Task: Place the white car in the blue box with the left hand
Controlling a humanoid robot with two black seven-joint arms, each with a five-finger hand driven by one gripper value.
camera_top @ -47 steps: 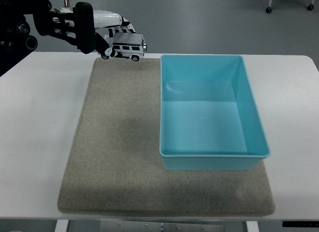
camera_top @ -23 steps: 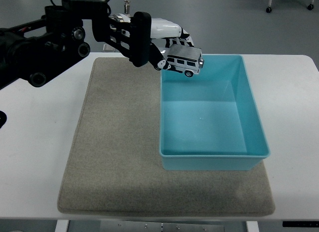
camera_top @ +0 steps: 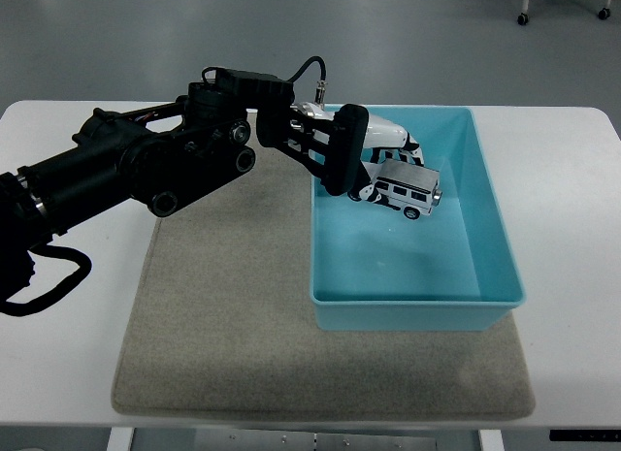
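The left hand reaches in from the left on a long black arm and sits over the far left part of the blue box. Its fingers are curled around the white car, gripping it by the front end, so the hand is closed on the toy. The car is tilted, its rear end dipping down and to the right, and it hangs inside the outline of the box, above the box floor; whether its wheels touch the floor cannot be told. The box is open-topped and lies on the right side of a grey mat, which lies on the white counter. The box's near edge sits well back from the mat's front edge.
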